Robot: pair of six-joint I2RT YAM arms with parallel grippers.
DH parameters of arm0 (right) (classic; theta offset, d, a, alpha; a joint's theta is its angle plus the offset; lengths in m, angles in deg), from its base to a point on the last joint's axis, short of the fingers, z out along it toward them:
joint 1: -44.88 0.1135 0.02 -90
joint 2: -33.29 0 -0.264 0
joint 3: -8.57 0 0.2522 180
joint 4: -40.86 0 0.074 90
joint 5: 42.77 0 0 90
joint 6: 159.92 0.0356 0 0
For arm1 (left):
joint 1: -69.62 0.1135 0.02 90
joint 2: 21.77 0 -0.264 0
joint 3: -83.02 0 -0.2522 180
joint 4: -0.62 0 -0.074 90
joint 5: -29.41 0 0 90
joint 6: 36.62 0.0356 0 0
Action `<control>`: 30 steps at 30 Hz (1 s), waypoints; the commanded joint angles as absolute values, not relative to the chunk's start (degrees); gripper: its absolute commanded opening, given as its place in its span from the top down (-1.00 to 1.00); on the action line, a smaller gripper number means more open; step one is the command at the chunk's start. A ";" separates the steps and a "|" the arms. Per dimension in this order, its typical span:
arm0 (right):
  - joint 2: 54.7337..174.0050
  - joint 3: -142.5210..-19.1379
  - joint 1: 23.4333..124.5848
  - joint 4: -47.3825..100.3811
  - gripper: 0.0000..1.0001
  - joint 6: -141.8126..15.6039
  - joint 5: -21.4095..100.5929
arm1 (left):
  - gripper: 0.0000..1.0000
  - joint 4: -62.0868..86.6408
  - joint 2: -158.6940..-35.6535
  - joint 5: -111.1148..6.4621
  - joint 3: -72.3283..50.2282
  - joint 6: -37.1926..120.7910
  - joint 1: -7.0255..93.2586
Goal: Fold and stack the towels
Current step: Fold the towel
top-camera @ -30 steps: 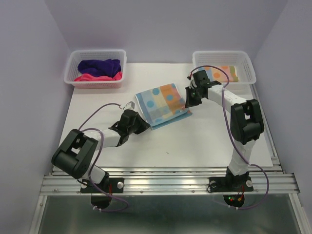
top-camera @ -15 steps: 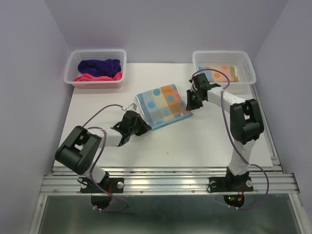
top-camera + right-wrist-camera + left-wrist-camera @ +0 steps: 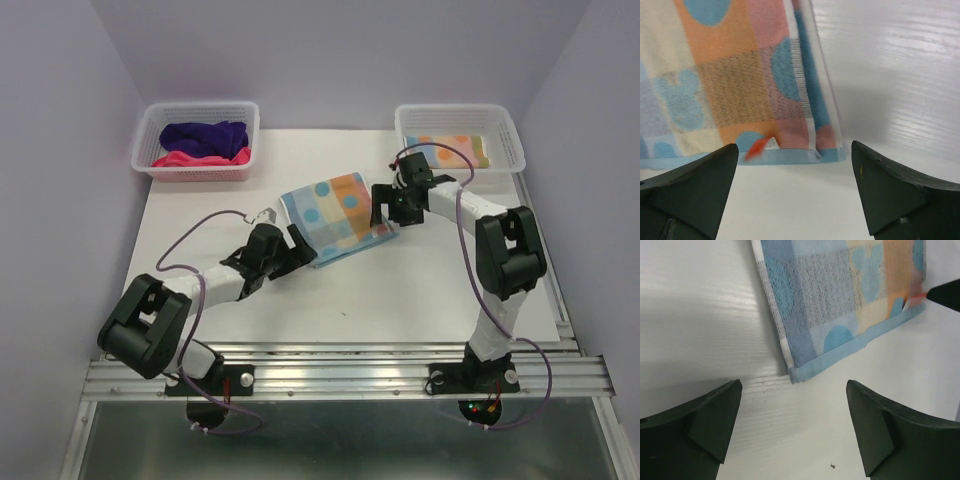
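Spotted towel (image 3: 335,218) folded flat on the surface (image 3: 420,290).
Left tool (image 3: 299,243) stands wide open at its near-left corner; right tool (image 3: 382,207) wide open at its right edge; neither grips the cloth.

My left arm (image 3: 215,285) runs from its base at the near left out to my left elbow (image 3: 140,325), a dark block far to the left. From there the forearm angles forward and to the right, kept low. My left gripper (image 3: 298,246) points toward the middle with its jaws spread wide, gripping nothing. In its wrist view the two dark fingers (image 3: 705,425) stand well apart at the lower corners. My right arm (image 3: 490,325) rises from its base to my right elbow (image 3: 510,250), held high, and the forearm reaches forward and left. My right gripper (image 3: 384,212) points back toward my left one, its jaws likewise wide and holding nothing.
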State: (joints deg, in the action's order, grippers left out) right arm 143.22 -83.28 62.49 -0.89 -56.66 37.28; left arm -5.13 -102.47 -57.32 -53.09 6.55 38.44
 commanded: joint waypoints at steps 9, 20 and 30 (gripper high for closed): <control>148.68 -106.25 63.07 2.50 -1.00 -65.69 27.54 | -0.98 6.82 -103.14 -69.39 -32.79 18.48 45.16; 165.11 -121.11 63.43 4.16 -1.00 -72.02 33.08 | -0.98 6.39 -120.45 -65.95 -20.74 24.20 51.16; 173.03 -127.63 63.51 6.08 -1.00 -73.17 37.39 | -0.77 6.65 -130.84 -64.10 -13.00 25.08 53.97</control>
State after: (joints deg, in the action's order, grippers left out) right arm 172.11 -122.73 62.97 2.25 -72.07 35.13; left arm 7.09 -129.97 -64.86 -16.30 23.62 52.25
